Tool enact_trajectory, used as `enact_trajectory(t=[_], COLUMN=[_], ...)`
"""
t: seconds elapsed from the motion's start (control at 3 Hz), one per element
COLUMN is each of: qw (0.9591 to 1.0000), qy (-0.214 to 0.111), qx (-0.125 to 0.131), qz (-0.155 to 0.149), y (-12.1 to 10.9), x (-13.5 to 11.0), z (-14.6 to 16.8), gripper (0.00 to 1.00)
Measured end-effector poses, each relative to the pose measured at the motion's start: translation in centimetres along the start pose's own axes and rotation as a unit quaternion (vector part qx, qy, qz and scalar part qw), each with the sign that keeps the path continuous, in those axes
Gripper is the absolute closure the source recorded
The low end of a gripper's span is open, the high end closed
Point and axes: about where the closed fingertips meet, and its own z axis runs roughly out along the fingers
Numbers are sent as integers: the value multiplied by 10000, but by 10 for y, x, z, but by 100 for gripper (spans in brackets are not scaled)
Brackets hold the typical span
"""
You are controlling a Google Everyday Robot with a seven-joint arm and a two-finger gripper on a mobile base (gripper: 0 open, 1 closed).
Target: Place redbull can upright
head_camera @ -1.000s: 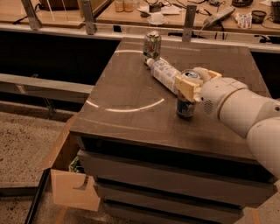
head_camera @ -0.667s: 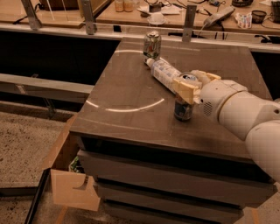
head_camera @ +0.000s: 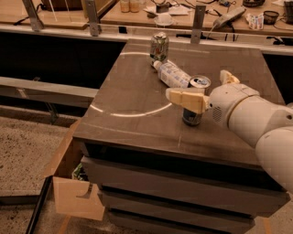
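Dark table (cluttered workbench behind, speckled floor below) — gripper, fingers spread, straddles upright redbull can

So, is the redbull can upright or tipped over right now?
Upright: the redbull can stands on its base on the table, silver top facing up, gripper level with its upper half.

1 raised camera looks down across the table, parted jaws mid-right.
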Motion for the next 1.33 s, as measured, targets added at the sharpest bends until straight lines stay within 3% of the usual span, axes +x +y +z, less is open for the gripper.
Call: enact_trajectory(t=[0.33,0.67,1.0,1.33], qw=[9999,9985,9945,9855], qy=[106,377,692,694], qx=[-94,-317,-641,-1282], qz=[-57,-246,-465,-873], y=[5,22,44,87], x=[8,35,70,91], z=[2,6,2,-34], gripper=[0,0,0,0])
